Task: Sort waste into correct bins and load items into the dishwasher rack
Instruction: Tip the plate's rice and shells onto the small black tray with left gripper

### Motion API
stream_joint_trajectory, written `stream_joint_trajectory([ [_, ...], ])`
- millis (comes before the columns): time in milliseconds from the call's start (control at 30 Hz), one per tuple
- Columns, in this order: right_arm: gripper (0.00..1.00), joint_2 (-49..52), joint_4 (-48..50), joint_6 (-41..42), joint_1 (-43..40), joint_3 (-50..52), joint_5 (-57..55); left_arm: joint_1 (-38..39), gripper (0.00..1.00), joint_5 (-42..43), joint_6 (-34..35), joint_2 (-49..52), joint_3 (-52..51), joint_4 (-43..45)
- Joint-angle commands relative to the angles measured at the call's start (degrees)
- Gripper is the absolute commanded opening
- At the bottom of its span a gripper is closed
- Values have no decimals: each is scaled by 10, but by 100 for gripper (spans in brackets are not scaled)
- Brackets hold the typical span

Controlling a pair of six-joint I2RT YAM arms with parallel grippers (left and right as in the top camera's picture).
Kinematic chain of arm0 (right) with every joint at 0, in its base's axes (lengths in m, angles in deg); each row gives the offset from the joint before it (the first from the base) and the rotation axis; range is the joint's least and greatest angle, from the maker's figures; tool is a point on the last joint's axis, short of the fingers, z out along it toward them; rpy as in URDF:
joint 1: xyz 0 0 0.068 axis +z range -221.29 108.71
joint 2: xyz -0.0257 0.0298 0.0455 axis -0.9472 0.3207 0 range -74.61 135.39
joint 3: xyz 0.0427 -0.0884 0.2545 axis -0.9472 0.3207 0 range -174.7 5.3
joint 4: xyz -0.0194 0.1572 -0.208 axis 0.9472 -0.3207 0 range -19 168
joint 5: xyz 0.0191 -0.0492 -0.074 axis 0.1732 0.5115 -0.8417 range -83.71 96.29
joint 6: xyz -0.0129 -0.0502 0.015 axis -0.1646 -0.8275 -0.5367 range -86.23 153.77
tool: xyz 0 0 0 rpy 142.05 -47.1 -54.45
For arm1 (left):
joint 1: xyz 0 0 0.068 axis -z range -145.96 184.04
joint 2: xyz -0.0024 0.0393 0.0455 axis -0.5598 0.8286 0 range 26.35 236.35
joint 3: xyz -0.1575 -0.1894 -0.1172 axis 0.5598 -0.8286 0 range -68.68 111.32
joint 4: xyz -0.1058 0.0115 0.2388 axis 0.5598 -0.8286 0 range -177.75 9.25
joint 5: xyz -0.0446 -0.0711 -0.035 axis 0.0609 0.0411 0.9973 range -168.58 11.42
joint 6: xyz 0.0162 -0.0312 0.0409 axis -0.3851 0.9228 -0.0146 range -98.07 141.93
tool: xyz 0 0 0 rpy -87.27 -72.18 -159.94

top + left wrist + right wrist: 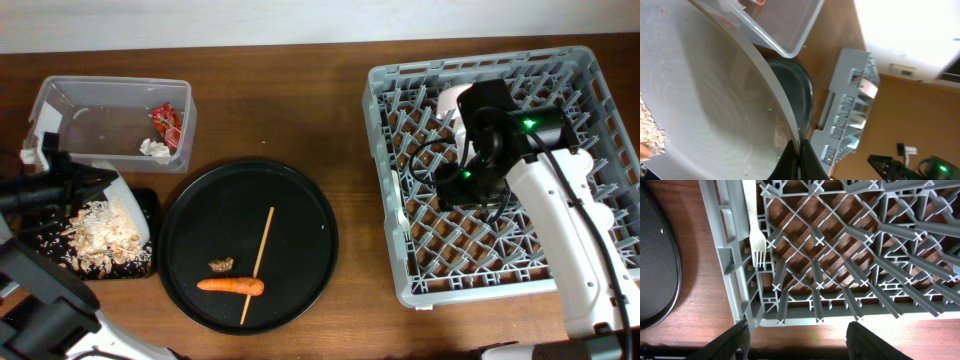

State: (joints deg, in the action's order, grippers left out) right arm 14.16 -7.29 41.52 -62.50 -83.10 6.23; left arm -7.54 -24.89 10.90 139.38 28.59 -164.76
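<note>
My left gripper (799, 156) is shut on the rim of the white plate (715, 110), which is tilted on edge over the flat black tray (140, 262). Pale rice (100, 235) lies at the plate's low side and on that tray. The clear tub (110, 120) holds the red wrapper (165, 120) and the tissue wad (153, 148). My right gripper (800, 345) is open and empty over the dishwasher rack (590, 120), near its left wall. The white fork (754, 227) lies in the rack (840, 255). A small white cup (450, 100) sits at the rack's back. The bowl and blue cup are partly in view in the rack.
The large round black tray (300, 200) sits in the middle with the wooden stick (262, 255), the carrot (230, 286) and a small brown scrap (221, 265) on it. It also shows in the right wrist view (655, 270). Bare wood separates tray and rack.
</note>
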Motion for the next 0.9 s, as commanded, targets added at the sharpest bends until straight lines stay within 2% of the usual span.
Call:
stream_joint_trajectory([
  [0,64,-3,-1,2,-2,-7,-6,-23,0,89,-71,-14,-4,-16],
  [133,64,-3,-1,2,-2,-7,-6,-40,0,115,-119,-14,-4,-50],
  [400,61,-3,-1,2,-2,-7,-6,-51,0,102,-118,-14,-4,-47],
  [433,61,-3,-1,2,-2,-7,-6,-51,0,111,-125,-14,-4,-68],
  [467,61,-3,-2,2,-2,-7,-6,-51,0,113,-130,-14,-4,-33],
  [500,61,-3,-2,2,-2,-7,-6,-51,0,110,-103,-13,-4,-44],
  [533,61,-3,-3,2,-2,-7,-6,-54,0,110,-117,-14,-4,-47],
  [600,61,-3,-6,2,-2,-7,-6,-57,0,101,-92,-15,-4,-45],
  [633,61,-3,-8,2,-2,-7,-6,-59,0,111,-136,-17,-4,-65],
  [667,61,-3,-9,2,-2,-7,-6,-59,0,86,-129,-18,-4,-35],
  [700,61,-3,-9,2,-2,-7,-6,-60,0,70,-95,-17,-4,-44],
  [767,61,-3,-9,2,-2,-7,-6,-62,0,64,-126,-19,-4,-38],
  [800,61,-3,-9,2,-2,-7,-6,-63,0,82,-106,-17,-4,-59],
  [833,61,-3,-10,2,-2,-7,-6,-63,0,95,-139,-19,-4,-57],
  [867,61,-3,-10,2,-2,-7,-6,-63,0,95,-128,-19,-4,-48],
])
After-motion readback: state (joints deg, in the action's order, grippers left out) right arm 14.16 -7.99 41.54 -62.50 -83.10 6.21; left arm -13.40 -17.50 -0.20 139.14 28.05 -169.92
